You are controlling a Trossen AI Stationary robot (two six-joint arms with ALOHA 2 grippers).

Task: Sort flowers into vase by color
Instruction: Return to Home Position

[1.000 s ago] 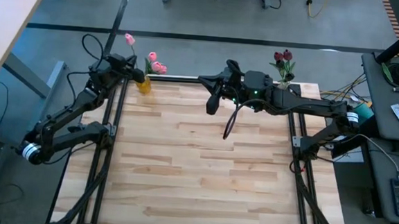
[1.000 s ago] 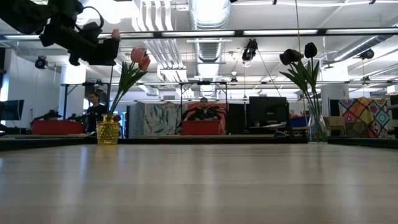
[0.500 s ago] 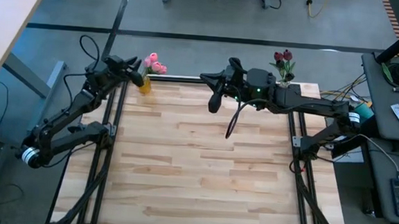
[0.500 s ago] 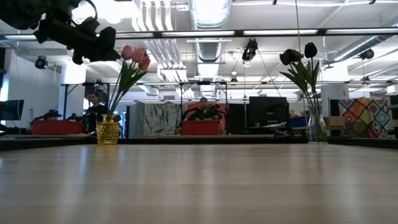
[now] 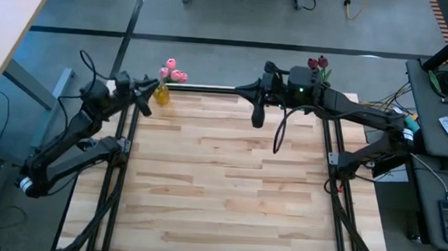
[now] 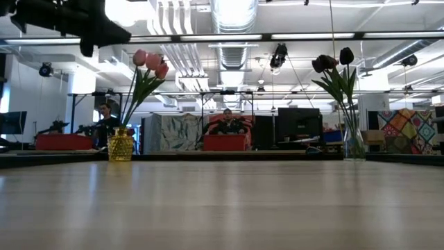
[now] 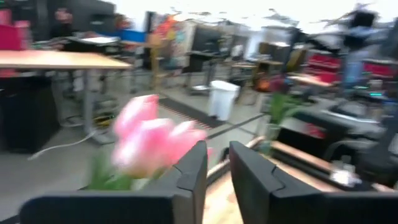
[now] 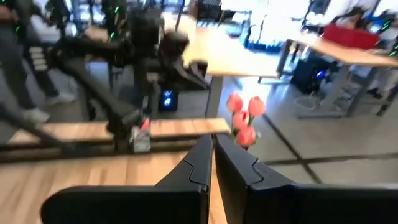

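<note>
Trouble would start at upper left of the overhead frame. The left pincer (image 7: pixel 217 152), empty and seemingly a narrow gap apart in a blurred wrist view, hangs just beside the pink tulips (image 5: pixel 173 71) in the yellow vase (image 5: pixel 161 96). A careless swing home could clip the blooms and topple the vase. The right pincer (image 8: pixel 213 142), fingers together, hovers at upper middle near the dark red tulips (image 5: pixel 316 66).
</note>
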